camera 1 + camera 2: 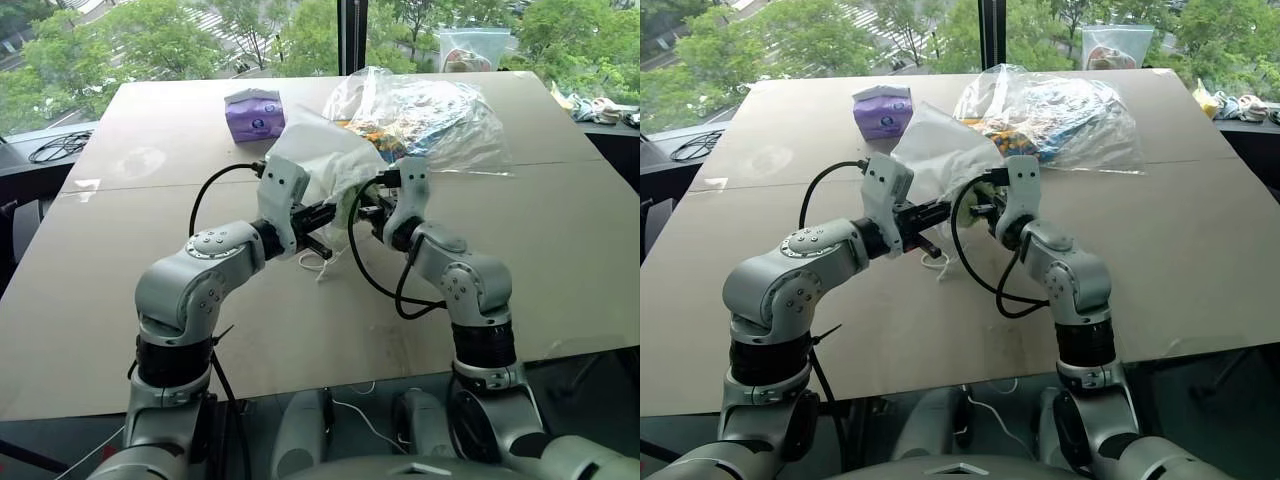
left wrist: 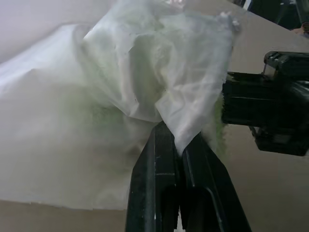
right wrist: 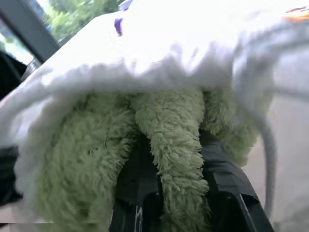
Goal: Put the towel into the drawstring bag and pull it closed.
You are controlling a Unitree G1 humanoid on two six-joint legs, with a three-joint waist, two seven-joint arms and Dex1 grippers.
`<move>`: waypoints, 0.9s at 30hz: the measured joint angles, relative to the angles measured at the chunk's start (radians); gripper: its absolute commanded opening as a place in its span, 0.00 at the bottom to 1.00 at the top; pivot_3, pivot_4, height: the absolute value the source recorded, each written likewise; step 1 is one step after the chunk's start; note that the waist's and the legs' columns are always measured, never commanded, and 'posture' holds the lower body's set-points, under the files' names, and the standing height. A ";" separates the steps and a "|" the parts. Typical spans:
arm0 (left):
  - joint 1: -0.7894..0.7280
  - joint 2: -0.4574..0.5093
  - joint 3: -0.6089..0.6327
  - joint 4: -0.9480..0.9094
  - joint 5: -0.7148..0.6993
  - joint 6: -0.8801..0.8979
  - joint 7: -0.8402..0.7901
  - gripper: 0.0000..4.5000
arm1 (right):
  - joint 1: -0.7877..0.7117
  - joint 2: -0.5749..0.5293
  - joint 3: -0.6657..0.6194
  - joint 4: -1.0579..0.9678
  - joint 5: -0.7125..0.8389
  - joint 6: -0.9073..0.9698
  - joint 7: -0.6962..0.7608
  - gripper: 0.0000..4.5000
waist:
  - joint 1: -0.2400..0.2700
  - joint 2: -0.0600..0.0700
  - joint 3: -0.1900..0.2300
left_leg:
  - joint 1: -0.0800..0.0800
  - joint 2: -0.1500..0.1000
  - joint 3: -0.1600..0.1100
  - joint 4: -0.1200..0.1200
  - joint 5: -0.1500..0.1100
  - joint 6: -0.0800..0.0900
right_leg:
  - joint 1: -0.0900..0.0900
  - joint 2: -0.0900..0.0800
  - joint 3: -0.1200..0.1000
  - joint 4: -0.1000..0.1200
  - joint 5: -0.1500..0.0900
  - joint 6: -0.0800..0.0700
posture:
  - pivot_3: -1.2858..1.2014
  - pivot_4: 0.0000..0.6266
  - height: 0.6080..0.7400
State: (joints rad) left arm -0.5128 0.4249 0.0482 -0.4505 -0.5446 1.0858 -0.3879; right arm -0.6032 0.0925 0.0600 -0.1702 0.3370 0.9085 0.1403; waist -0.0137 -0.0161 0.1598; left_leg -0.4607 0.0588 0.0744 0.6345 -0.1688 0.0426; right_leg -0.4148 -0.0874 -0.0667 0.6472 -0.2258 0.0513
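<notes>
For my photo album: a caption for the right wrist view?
Right tool pushing the green towel into the white drawstring bag.

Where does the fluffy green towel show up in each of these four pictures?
Left eye view: hard to make out; it lies within the white drawstring bag between the two grippers.
Right eye view: the same, hidden by the bag.
Left wrist view: the towel shows as a green fringe beside the bag's pinched edge.
Right wrist view: green pile between the right gripper fingers, under the bag's rim.
Shared landmark: the white bag.
</notes>
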 measured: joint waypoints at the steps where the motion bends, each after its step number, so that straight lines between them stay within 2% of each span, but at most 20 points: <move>1: 0.000 0.001 0.000 0.000 0.001 0.000 0.001 0.00 | 0.005 -0.032 0.037 -0.016 0.002 0.014 0.029 0.04 | 0.002 0.000 0.000 | 0.000 0.000 0.000 0.000 0.000 0.000 | 0.000 0.000 0.000 -0.001 0.000 0.000 | 0.52 0.24 1.00; 3: -0.006 0.002 0.000 0.001 0.002 0.002 0.005 0.00 | 0.024 -0.033 0.070 -0.021 -0.002 0.019 0.037 0.04 | 0.000 0.000 0.000 | 0.000 0.000 0.000 0.000 0.000 0.000 | 0.000 0.000 0.000 -0.001 0.000 0.000 | 0.52 0.24 1.00; 4: -0.030 -0.004 -0.006 0.008 0.002 0.005 0.010 0.00 | 0.017 0.032 0.027 0.027 -0.016 -0.018 -0.028 0.04 | 0.001 0.000 0.000 | 0.000 0.000 -0.001 0.000 0.000 0.000 | 0.000 0.000 0.000 0.000 0.000 0.000 | 0.52 0.24 1.00; 5: -0.043 -0.008 -0.012 0.010 0.002 0.005 0.011 0.00 | 0.009 0.040 0.014 0.042 -0.022 -0.031 -0.045 0.04 | 0.002 0.000 0.000 | 0.000 0.000 0.000 0.000 0.000 0.000 | 0.000 0.000 0.000 0.000 0.000 0.000 | 0.52 0.24 1.00; 9: -0.072 -0.016 -0.015 0.010 0.001 0.003 0.011 0.00 | -0.024 0.025 0.024 0.075 -0.035 -0.080 -0.021 0.04 | -0.001 0.000 0.000 | 0.000 0.000 0.000 0.000 0.000 0.000 | 0.000 0.000 0.000 -0.001 0.000 0.000 | 0.52 0.24 1.00; 12: -0.086 -0.020 -0.020 0.012 -0.002 -0.001 0.003 0.00 | -0.033 0.041 -0.006 0.134 -0.036 -0.127 -0.058 0.04 | -0.001 0.000 0.000 | 0.000 0.000 0.000 0.000 0.000 0.000 | 0.000 0.000 0.000 -0.001 0.000 0.000 | 0.52 0.24 1.00; 16: -0.092 -0.016 -0.018 0.013 -0.010 -0.001 -0.006 0.00 | -0.035 0.022 0.016 0.150 -0.017 -0.125 0.023 0.04 | -0.004 0.000 0.000 | 0.000 0.000 0.000 0.000 0.000 0.000 | 0.000 0.000 0.001 -0.001 0.000 0.000 | 0.52 0.24 1.00; 19: -0.092 -0.012 -0.016 0.010 -0.029 -0.001 -0.023 0.00 | -0.050 0.037 -0.049 0.207 -0.016 -0.141 -0.063 0.04 | 0.003 0.001 0.000 | 0.000 0.000 0.000 0.000 0.000 0.000 | 0.000 0.000 -0.001 0.000 0.000 0.000 | 0.52 0.24 1.00; 21: -0.090 -0.003 -0.007 0.009 -0.035 -0.001 -0.024 0.00 | -0.049 0.006 -0.024 0.204 -0.002 -0.126 0.008 0.04 | 0.000 0.001 0.001 | 0.000 0.000 0.000 0.000 0.000 0.000 | 0.000 0.000 0.000 -0.001 0.000 0.000 | 0.52 0.24 1.00; 23: -0.092 -0.005 -0.007 0.009 -0.040 -0.001 -0.024 0.00 | -0.051 0.038 -0.031 0.207 0.000 -0.142 -0.008 0.27 | -0.006 0.001 0.001 | 0.000 0.000 0.000 0.000 0.000 0.000 | 0.000 0.000 0.001 -0.001 0.000 0.000 | 0.52 0.24 1.00; 24: -0.093 -0.008 -0.010 0.010 -0.042 -0.001 -0.024 0.00 | -0.056 0.039 -0.035 0.214 0.000 -0.149 -0.029 0.35 | -0.004 0.001 0.001 | 0.000 0.000 -0.001 0.000 0.000 0.000 | 0.000 0.000 0.000 0.000 0.000 0.000 | 0.52 0.24 1.00; 27: -0.092 0.001 -0.007 0.011 -0.044 -0.001 -0.023 0.00 | -0.060 -0.006 -0.016 0.208 0.007 -0.127 0.032 0.67 | -0.001 0.001 0.001 | 0.000 0.000 0.000 0.000 0.000 0.000 | 0.000 0.000 0.000 -0.001 0.000 0.000 | 0.52 0.24 1.00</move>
State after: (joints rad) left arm -0.6050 0.4260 0.0414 -0.4398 -0.5889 1.0849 -0.4104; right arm -0.6635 0.0867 0.0436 0.0375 0.3445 0.7814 0.1727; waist -0.0145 -0.0149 0.1610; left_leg -0.4610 0.0585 0.0740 0.6341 -0.1687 0.0427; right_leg -0.4148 -0.0873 -0.0668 0.6467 -0.2258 0.0514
